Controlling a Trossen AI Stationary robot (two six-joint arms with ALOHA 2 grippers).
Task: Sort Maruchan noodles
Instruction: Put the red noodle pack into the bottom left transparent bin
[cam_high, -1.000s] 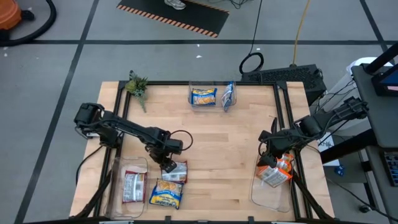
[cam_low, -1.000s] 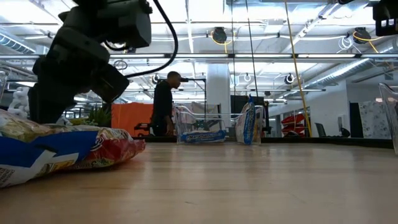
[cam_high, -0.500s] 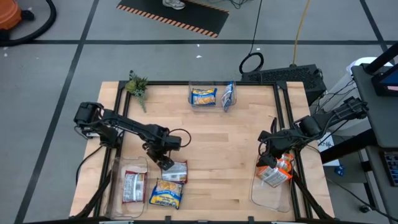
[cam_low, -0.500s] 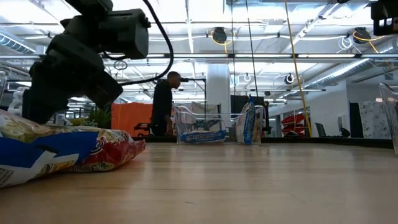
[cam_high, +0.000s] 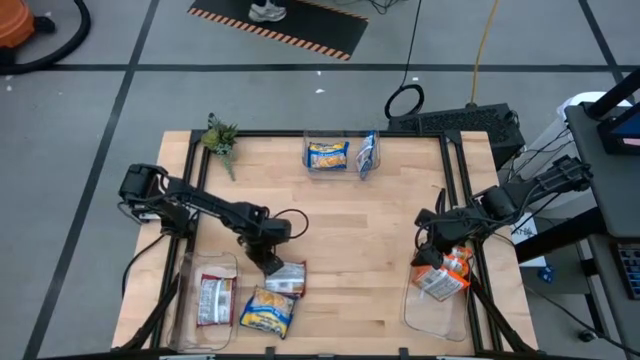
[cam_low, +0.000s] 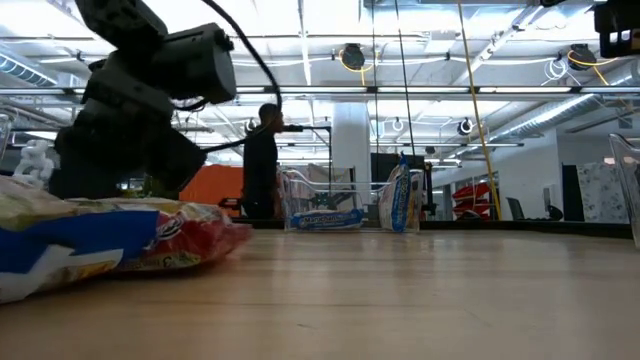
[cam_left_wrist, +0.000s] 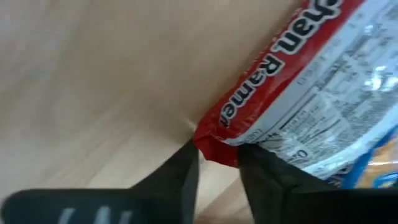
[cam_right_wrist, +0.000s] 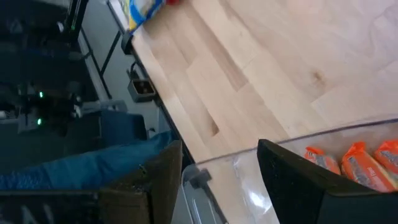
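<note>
A red-and-white Maruchan noodle packet (cam_high: 288, 277) (cam_left_wrist: 311, 93) lies flat on the wooden table, partly over a blue-and-yellow packet (cam_high: 266, 312). My left gripper (cam_high: 270, 264) (cam_left_wrist: 217, 163) slants down at the red packet's far left end and is closing on it. My right gripper (cam_high: 437, 252) (cam_right_wrist: 217, 168) hangs open above the clear bin (cam_high: 440, 315) at the table's right, which holds orange packets (cam_high: 443, 280). In the low view the two near packets (cam_low: 190, 240) lie under the left arm (cam_low: 130, 110). My left gripper is closing on the red packet's corner (cam_left_wrist: 214, 140) between its two fingers, at the packet's sealed end. The fingers slant down from the table's far left. The packet lies flat on the table and on the blue-and-yellow packet.
A clear bin (cam_high: 196, 275) at the near left holds a red-and-white packet (cam_high: 215, 300). Another clear bin (cam_high: 312, 166) at the far edge holds blue-and-yellow packets (cam_high: 328, 155). A small plant (cam_high: 220, 135) stands at the far left corner. A person (cam_low: 262, 160) stands in the room behind.
My left gripper has sunk toward the red-and-white packet and tipped steeper. The packet's red end has slid a little toward the table's right. My right arm has kept still.
</note>
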